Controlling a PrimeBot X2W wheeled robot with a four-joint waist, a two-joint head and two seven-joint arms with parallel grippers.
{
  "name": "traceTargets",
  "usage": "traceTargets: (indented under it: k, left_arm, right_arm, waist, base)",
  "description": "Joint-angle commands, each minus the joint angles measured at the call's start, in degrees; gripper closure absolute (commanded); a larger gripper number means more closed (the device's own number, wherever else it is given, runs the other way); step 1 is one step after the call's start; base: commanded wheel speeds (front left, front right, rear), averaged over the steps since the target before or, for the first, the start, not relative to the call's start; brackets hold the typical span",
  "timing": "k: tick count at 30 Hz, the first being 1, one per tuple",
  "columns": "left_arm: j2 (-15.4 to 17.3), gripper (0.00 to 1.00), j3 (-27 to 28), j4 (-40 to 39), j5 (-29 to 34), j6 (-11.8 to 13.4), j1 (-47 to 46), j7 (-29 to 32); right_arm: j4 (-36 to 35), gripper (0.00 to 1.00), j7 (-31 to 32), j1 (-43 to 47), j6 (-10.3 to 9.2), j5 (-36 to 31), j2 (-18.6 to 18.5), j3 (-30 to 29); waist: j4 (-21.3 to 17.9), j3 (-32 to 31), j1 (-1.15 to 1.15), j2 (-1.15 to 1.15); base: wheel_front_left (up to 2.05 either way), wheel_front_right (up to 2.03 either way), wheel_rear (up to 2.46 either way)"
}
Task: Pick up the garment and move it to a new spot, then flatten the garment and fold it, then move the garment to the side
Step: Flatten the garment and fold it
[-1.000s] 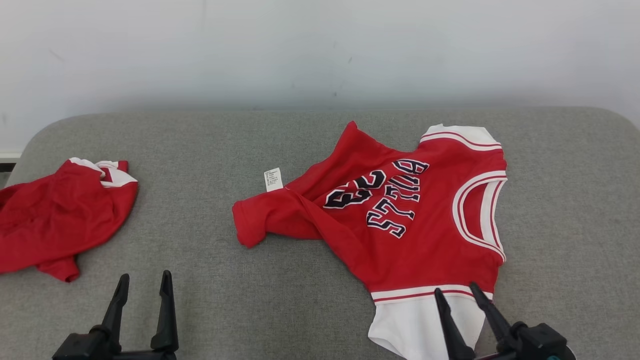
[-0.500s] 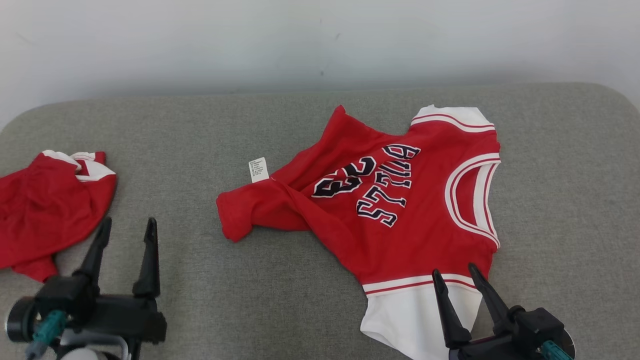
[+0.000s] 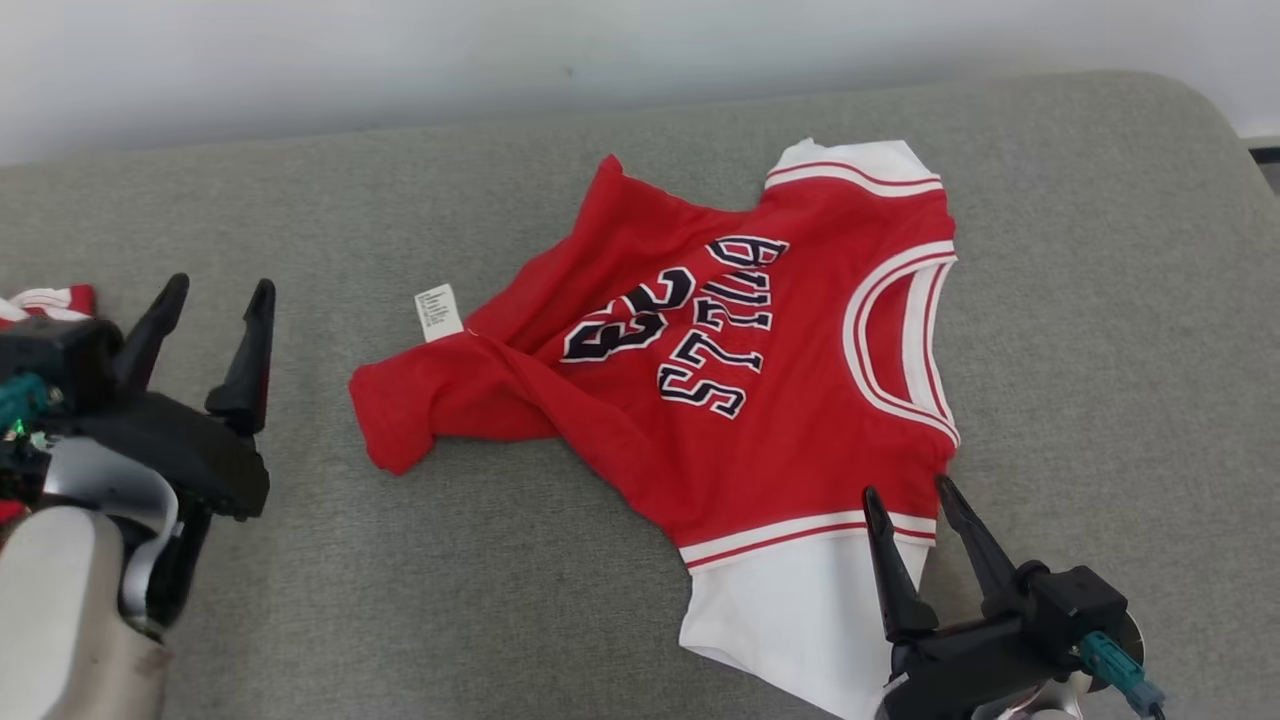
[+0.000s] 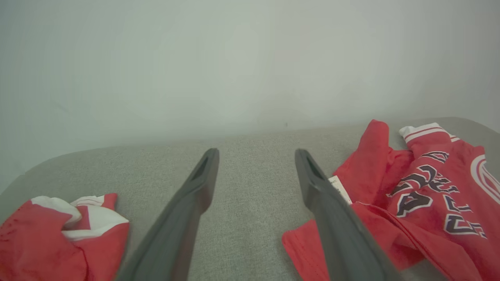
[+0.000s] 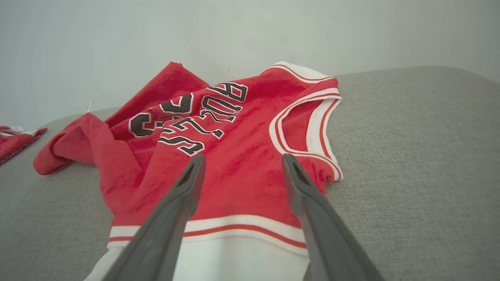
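A red jersey with white trim lies rumpled, lettering up, across the middle and right of a grey padded bench. The right jaws stand open and empty over its near white edge. The left jaws, also open and empty, hover at the left, near a second red garment lying bunched up.

The left gripper is hovering over the grey cushion, fingers spread wide and holding nothing. The jersey is lying crumpled at the view's right, its label peeking past one finger; another red garment is lying bunched at lower left.
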Motion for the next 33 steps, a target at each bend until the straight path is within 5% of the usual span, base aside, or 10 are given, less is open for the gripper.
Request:
traceTargets:
  k: [1, 14, 25, 26, 28, 29, 33]
  left_arm:
    - [1.2, 0.00, -1.2, 0.9, -2.1, 0.1, -1.2, 2.6]
    - [6.0, 0.00, -10.1, 5.0, -14.0, 0.1, -3.8, 17.6]
    - [6.1, 0.00, -13.2, 10.1, -17.5, 0.1, -5.3, 20.0]
    - [6.0, 0.07, -13.5, 10.6, -17.9, 0.1, -5.4, 20.1]
    - [6.1, 0.76, -14.0, 11.2, -18.7, 0.1, -5.6, 19.9]
    - [5.8, 1.00, -13.9, 11.5, -19.3, 0.1, -5.6, 19.6]
    - [6.1, 1.00, -15.0, 11.5, -21.2, 0.1, -6.2, 18.7]
  right_arm:
    - [0.0, 0.00, -0.3, -0.8, -0.13, -0.4, 0.3, -0.3]
    - [0.4, 0.00, -0.3, -3.0, -0.13, -0.5, 0.6, -0.1]
    - [0.9, 0.00, -0.3, -3.9, -0.13, 0.1, 0.8, 0.5]
    - [0.9, 0.00, -0.3, -3.9, -0.13, 0.2, 0.8, 0.5]
    - [0.7, 0.00, -0.3, -3.8, -0.14, 0.3, 0.8, 0.3]
    - [0.7, 0.00, -0.3, -3.7, -0.13, 0.3, 0.8, 0.2]
    - [0.6, 0.00, -0.3, -3.9, -0.13, 0.3, 0.8, -0.2]
  waist:
    - [-1.5, 1.4, -0.01, -0.01]
    - [-3.6, 3.4, -0.01, -0.01]
    - [-5.3, 4.5, -0.01, -0.01]
    - [-5.4, 4.6, -0.01, -0.01]
    - [-5.5, 4.7, -0.01, -0.01]
    - [-5.5, 4.7, -0.01, -0.01]
    - [-5.3, 4.7, -0.01, -0.01]
  base:
    - [0.00, 0.00, 0.00]
    - [0.00, 0.00, 0.00]
    - [0.00, 0.00, 0.00]
    - [0.00, 0.00, 0.00]
    - [0.00, 0.00, 0.00]
    - [0.00, 0.00, 0.00]
    - [0.00, 0.00, 0.00]
